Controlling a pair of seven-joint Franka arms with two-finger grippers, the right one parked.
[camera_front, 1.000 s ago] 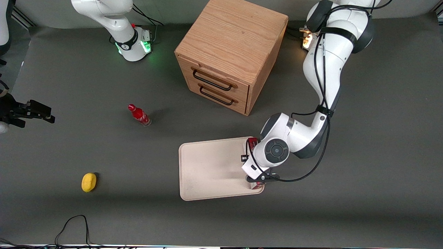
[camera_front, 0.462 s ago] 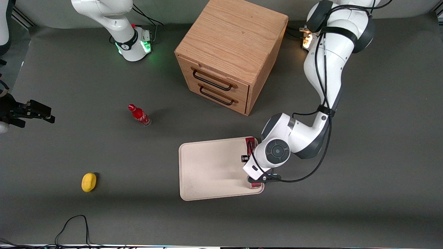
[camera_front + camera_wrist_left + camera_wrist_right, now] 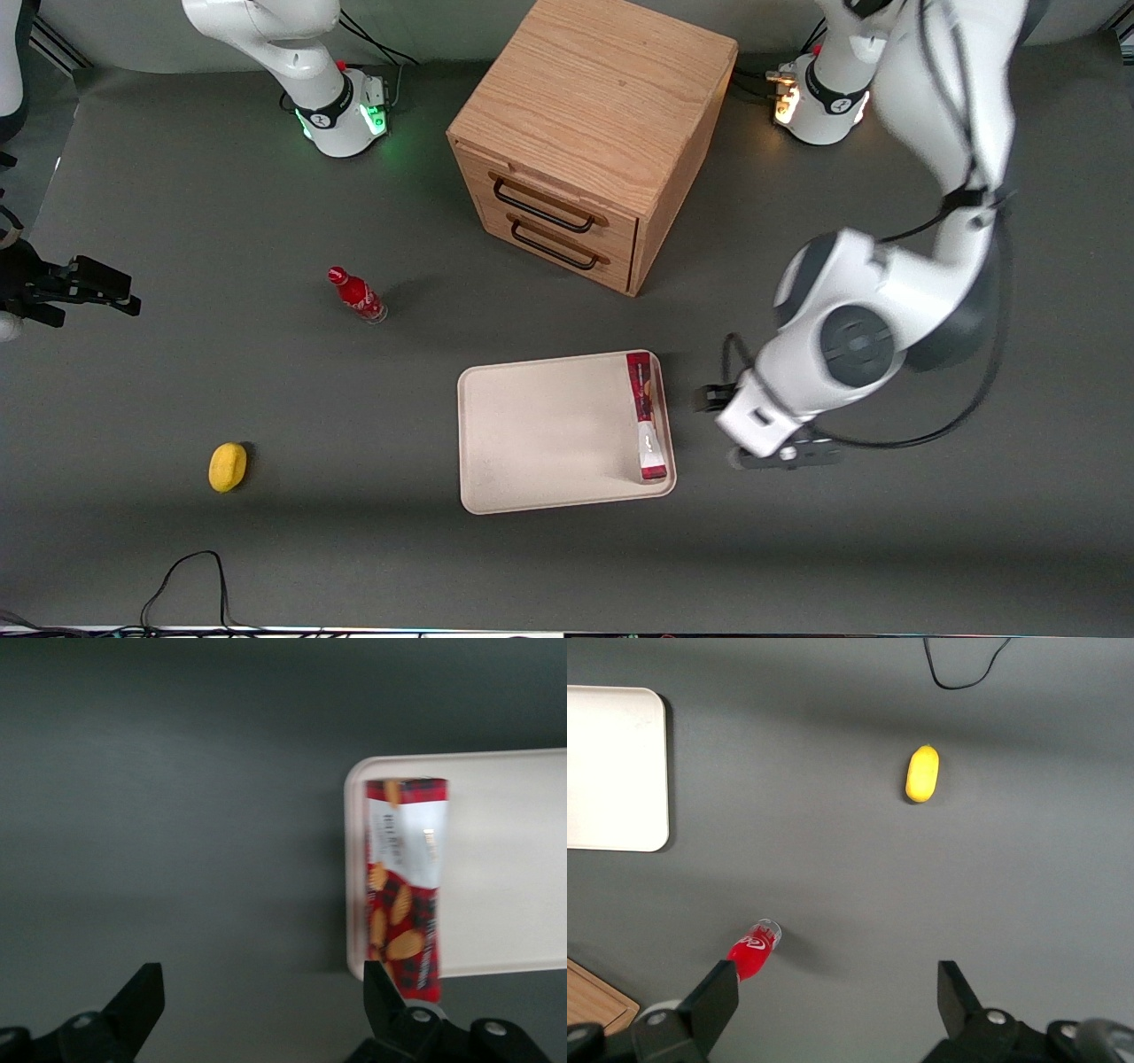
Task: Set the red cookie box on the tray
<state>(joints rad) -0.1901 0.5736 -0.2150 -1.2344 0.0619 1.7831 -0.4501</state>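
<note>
Lifted away from the tray (image 3: 532,434) since a moment ago, the gripper (image 3: 266,1014) now hangs with fingers spread and empty above bare tabletop (image 3: 797,549) beside it, while the red cookie box (image 3: 645,416) lies flat along the tray's edge nearest the working arm.

A wooden cabinet (image 3: 591,142) with two black-handled drawers stands on the grey table (image 3: 177,204). A small red bottle (image 3: 356,294) stands in front of the cabinet, off toward the parked arm's end of the table. A yellow lemon-like thing (image 3: 228,466) lies nearer the front camera than the bottle, well apart from the cabinet, and a black cable (image 3: 190,576) loops nearer the camera still.
</note>
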